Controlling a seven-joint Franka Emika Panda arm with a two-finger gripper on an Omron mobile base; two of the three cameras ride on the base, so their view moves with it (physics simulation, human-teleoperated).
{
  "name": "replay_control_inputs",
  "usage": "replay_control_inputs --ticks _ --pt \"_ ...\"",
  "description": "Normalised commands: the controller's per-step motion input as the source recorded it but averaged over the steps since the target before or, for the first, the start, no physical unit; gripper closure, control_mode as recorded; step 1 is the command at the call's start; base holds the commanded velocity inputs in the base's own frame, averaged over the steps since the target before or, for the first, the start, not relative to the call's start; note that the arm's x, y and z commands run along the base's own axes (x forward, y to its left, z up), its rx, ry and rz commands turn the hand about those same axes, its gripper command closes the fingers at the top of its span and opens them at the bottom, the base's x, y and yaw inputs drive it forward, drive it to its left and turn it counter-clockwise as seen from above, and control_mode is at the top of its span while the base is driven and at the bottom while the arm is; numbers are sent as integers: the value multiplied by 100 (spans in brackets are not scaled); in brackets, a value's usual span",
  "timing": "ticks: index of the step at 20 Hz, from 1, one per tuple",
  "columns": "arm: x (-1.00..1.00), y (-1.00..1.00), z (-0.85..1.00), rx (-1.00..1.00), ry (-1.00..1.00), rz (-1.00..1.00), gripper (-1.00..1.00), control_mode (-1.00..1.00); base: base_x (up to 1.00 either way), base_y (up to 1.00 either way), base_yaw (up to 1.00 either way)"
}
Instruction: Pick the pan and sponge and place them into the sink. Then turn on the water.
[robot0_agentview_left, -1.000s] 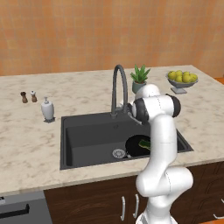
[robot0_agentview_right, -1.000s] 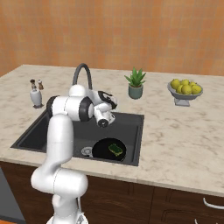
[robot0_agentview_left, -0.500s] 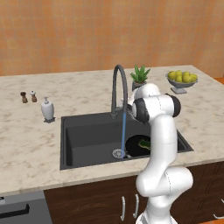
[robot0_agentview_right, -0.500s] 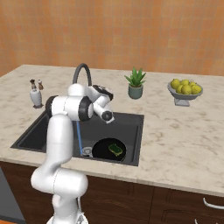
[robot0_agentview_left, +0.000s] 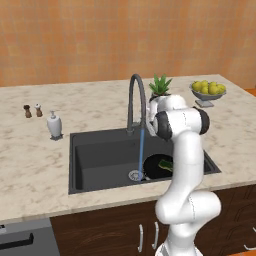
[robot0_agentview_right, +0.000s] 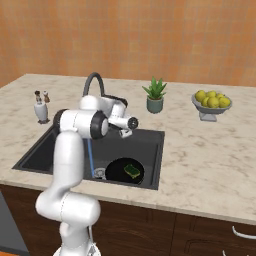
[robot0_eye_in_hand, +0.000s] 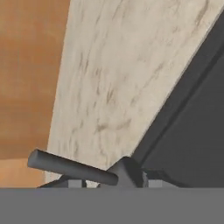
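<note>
One thin stream of water fell into sink; pan and sponge inside. Gripper beside faucet, jaw state unclear. No readable writing.

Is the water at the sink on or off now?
On. A thin blue stream of water falls from the faucet spout to the drain of the sink, beside the pan.

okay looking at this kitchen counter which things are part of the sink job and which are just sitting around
Part of the job: pan, sponge, sink, water, faucet.

Just sitting around: potted plant, bowl of yellow fruit, soap dispenser, two small shakers.
</note>
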Motion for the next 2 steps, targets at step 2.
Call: replay_control_inputs --ticks 2 --pt "-27 -100 98 67 -1 0 100 -100 0 0 0"
